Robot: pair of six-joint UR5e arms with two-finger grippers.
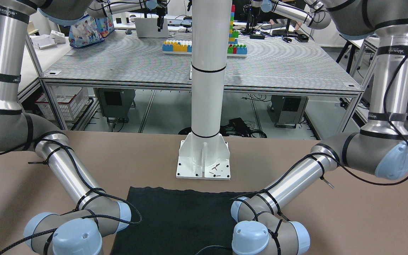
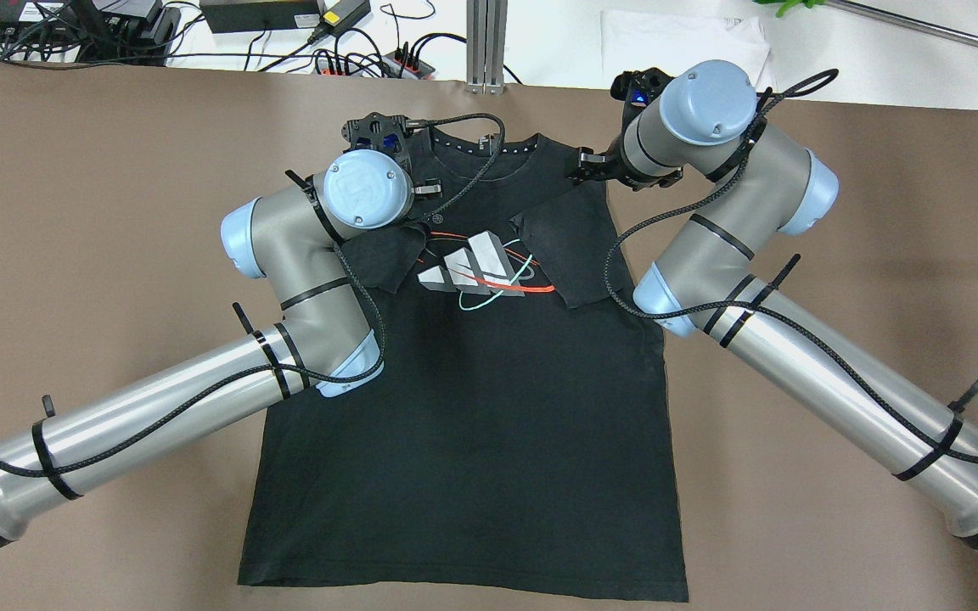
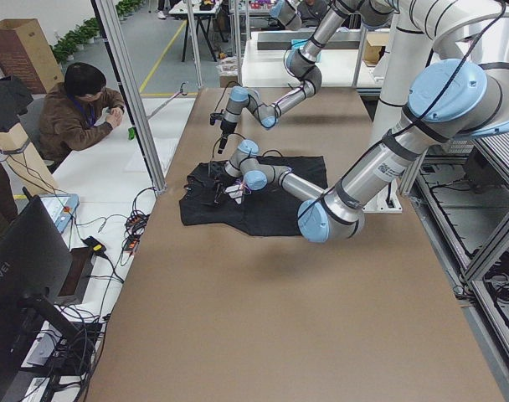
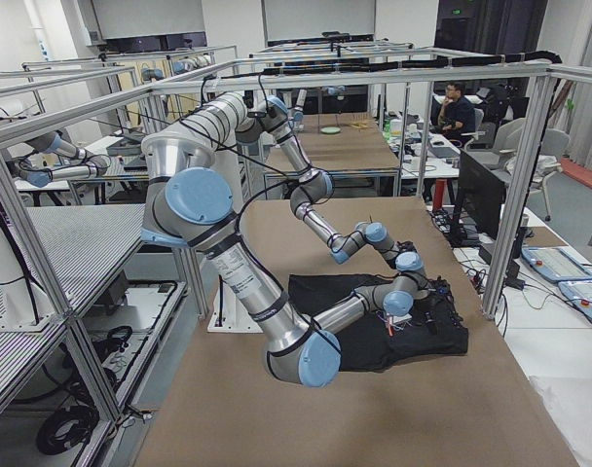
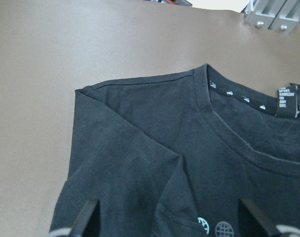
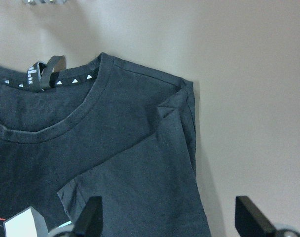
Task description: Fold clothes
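Black cotton-like fabric: the clothes (image 2: 472,407), a single T-shirt, lies print-up and flat on the brown table (image 2: 73,255). Its collar (image 2: 472,157) is at the far edge from the robot and its hem (image 2: 463,585) is nearest the base. Both sleeves are turned inward onto the chest, the left-side sleeve (image 2: 383,259) and the right-side sleeve (image 2: 561,255) flanking the printed logo (image 2: 476,271). The left gripper (image 5: 169,219) hangs over the left shoulder corner and the right gripper (image 6: 170,217) over the right shoulder corner. In each wrist view the fingertips stand wide apart with nothing between them, and no contact with the cloth is evident. Assessment: the sleeve folds appear complete, and the step in hand is judged to be taking hold of the two shoulder corners to carry the collar edge toward the hem. Recommended practice is to lower both arms together and close each pincer at the shoulder seam so that it catches the body fabric and the folded sleeve beneath it. The lift should be no higher than needed and the two hands should stay level and equally spaced so the cloth keeps its tension. Risks noted: a one-layer pinch would let a sleeve flop open, and uneven travel would skew the fold line.
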